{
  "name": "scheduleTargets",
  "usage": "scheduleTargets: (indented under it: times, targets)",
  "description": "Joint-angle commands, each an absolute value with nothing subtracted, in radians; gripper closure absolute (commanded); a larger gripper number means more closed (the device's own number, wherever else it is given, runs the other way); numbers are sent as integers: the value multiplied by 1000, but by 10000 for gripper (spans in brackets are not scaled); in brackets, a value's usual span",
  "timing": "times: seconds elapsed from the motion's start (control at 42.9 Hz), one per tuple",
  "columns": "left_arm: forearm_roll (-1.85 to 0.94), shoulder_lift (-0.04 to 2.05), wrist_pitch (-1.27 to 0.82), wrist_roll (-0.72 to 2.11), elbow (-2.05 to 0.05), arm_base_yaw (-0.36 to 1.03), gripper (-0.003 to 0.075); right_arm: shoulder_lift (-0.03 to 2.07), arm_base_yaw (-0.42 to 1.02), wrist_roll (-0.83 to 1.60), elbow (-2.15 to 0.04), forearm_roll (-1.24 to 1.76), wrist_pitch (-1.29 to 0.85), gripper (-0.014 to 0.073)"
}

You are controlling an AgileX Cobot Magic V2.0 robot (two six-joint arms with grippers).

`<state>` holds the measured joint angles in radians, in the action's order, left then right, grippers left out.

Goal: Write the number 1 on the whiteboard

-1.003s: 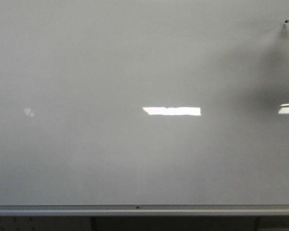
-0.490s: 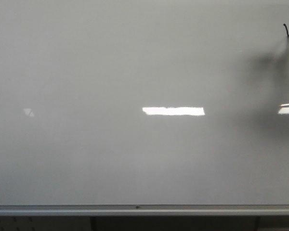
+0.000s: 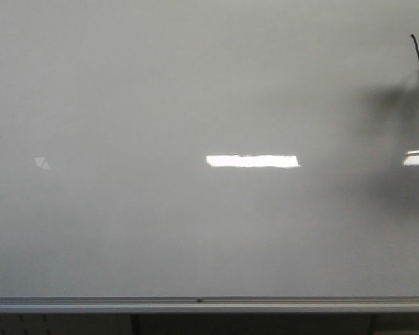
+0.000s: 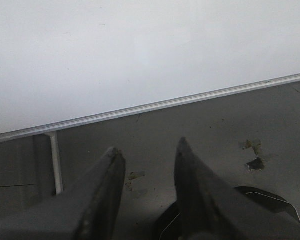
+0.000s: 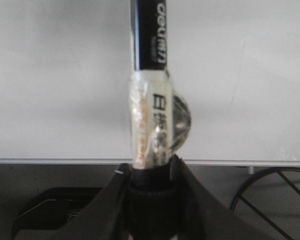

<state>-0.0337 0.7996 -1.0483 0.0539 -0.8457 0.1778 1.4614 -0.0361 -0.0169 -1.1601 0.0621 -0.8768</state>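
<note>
The whiteboard [image 3: 195, 105] is being seen ahead of both grippers. The left gripper [image 4: 146, 156] is being kept with fingers spread, holding nothing, well below the board's frame. A marker [image 5: 151, 80] is being pinched by the right gripper [image 5: 151, 192], pointing at the board. The number 1 [image 3: 416, 51] is being shown beside the marker tip.
</note>
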Motion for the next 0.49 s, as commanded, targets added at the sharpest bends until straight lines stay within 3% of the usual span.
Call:
scheduleTargets:
  times: [0.0, 0.21, 0.466]
  targets:
    - [-44, 795, -985, 54, -870, 177, 482, 1342, -26, 38, -1191, 68, -880, 671]
    - [-148, 795, -994, 230, -889, 194, 482, 1182, 93, 366, -1191, 220, -1148, 671]
    - [-328, 835, -1035, 505, -1001, 401, 475, 1165, 260, 720, -1173, 462, -1309, 671]
